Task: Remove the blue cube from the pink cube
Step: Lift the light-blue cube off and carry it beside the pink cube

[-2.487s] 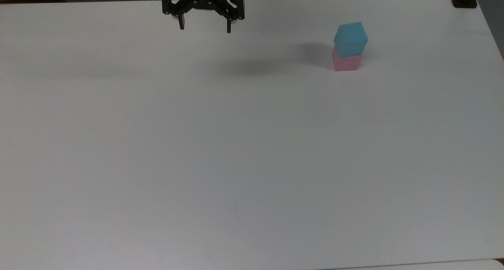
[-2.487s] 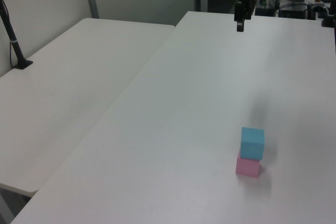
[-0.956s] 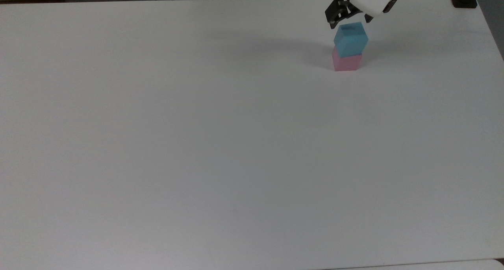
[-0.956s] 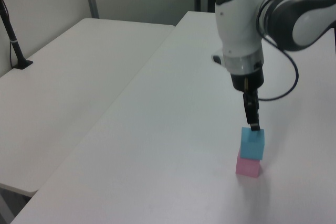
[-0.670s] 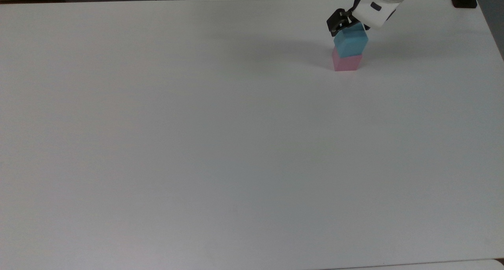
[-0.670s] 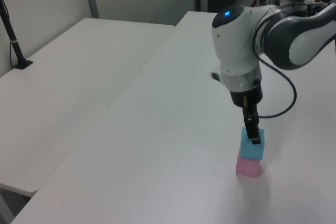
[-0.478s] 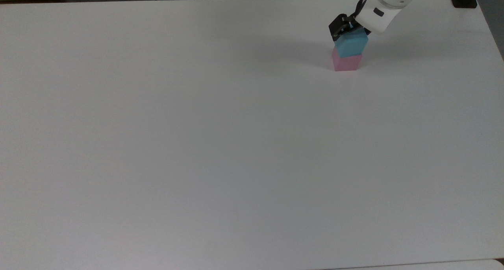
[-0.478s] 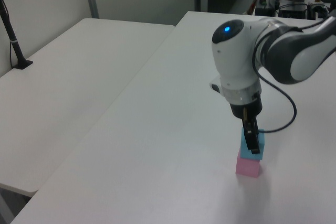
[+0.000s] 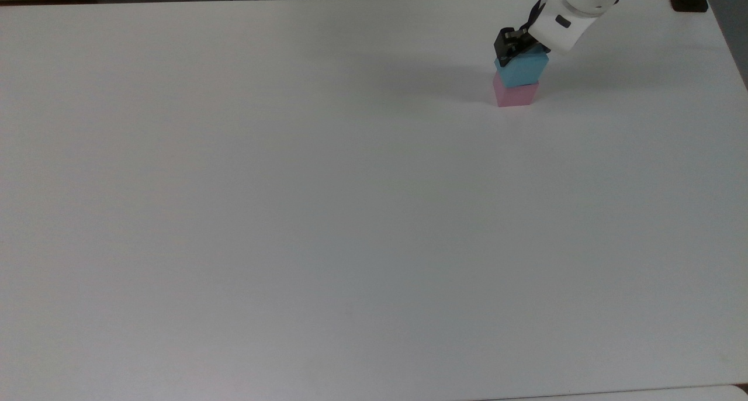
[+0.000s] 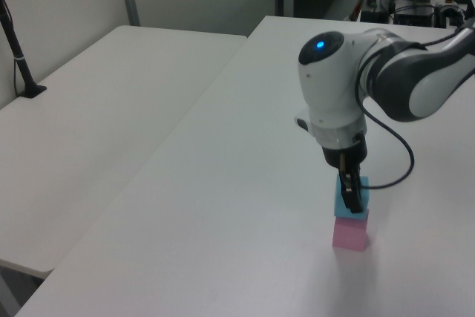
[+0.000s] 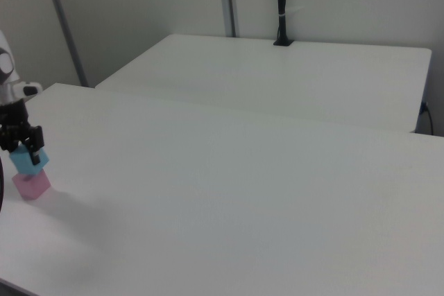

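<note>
Blue cube sat stacked on the pink cube in the upper right of the top view, low and right of centre in the left view, and at the far left edge of the right view. It was turned a little on the pink cube, so its edges did not line up with those below. The gripper was down over it from above, with the white arm reaching in behind. In the left view a dark finger lay against the blue cube's near face; in the right view the fingers stood on either side of the cube's upper part. They were pressing the faces, not merely bracketing them. Both cubes looked matte, plain and rigid, probably light, so the blue one should lift with little force and should not deform. Its flat opposite faces looked like the proper place to take hold, around mid-height, well clear of the seam with the pink cube. The surface seemed dull rather than slick, so slipping appeared unlikely. A straight upward pull seemed safest, since a sideways drag could topple or shift the light pink cube on the white table.
</note>
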